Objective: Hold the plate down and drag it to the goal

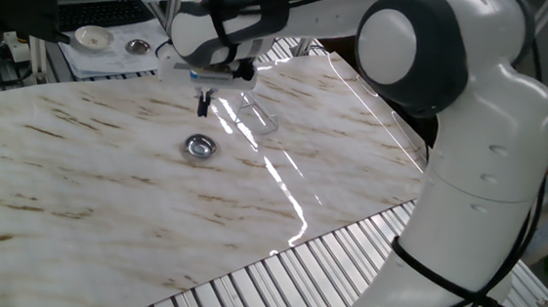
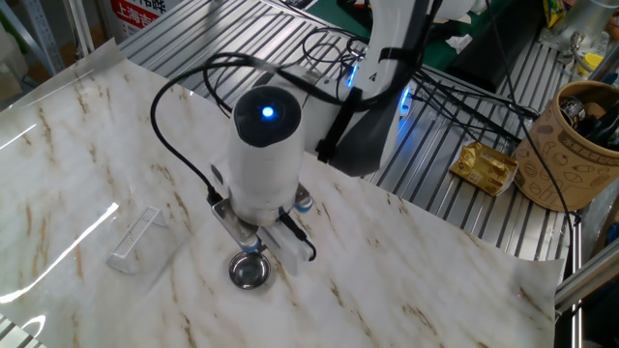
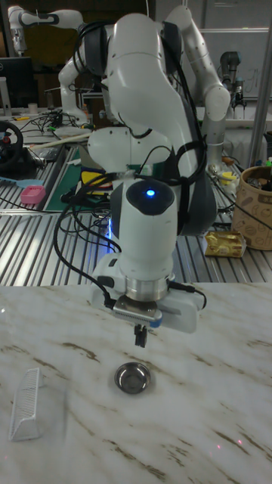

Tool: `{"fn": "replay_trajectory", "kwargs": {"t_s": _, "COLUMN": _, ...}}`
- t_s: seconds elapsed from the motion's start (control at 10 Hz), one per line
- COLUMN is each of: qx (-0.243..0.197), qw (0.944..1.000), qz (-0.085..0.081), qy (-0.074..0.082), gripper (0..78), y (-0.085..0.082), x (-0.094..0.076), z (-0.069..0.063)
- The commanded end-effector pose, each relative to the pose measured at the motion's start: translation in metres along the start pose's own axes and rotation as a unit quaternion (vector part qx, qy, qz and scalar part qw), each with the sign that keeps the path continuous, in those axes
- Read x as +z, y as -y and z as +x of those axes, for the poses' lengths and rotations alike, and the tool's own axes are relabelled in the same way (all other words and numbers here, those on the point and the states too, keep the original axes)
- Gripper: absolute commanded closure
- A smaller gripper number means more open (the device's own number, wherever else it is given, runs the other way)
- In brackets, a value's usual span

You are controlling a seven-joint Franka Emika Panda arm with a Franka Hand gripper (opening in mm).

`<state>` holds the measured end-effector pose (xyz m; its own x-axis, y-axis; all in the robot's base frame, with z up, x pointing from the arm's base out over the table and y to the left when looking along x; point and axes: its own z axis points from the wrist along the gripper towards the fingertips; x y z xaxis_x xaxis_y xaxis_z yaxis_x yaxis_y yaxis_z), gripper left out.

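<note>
Marble-patterned tabletop (image 1: 105, 179) carried the plate (image 1: 200, 147) in one fixed view, untouched, with the gripper (image 1: 202, 103) above and behind it, so pressing and dragging to the goal (image 1: 257, 115) remained. The other fixed view hid the fingertips behind the wrist. The tall fixed view showed the jaws pressed together above the plate (image 3: 132, 376).

The plate (image 1: 200, 147) (image 2: 250, 271) (image 3: 132, 377) is a small round silver dish with a raised shiny rim and a dark reflective centre. It lies flat and upright, below the gripper (image 1: 202, 106) (image 3: 139, 338) and apart from it; in the tall fixed view it sits just under and slightly left of the fingertips. The goal (image 1: 258, 116) (image 2: 134, 242) (image 3: 25, 404) is a small white frame with a mesh net, standing up on the table, well off to one side of the gripper.
</note>
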<state>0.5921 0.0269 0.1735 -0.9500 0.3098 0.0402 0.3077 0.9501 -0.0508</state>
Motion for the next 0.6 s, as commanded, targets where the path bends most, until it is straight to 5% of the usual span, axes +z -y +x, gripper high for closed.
{"fn": "replay_trajectory", "kwargs": {"t_s": 0.1, "qx": -0.013, "qw": 0.9999, "qz": -0.001, "qy": 0.005, "gripper": 77.6, "y": 0.008, "x": 0.016, "z": 0.002}}
{"fn": "replay_trajectory", "kwargs": {"t_s": 0.6, "qx": -0.027, "qw": 0.9995, "qz": -0.005, "qy": 0.014, "gripper": 77.6, "y": 0.012, "x": 0.051, "z": 0.001}}
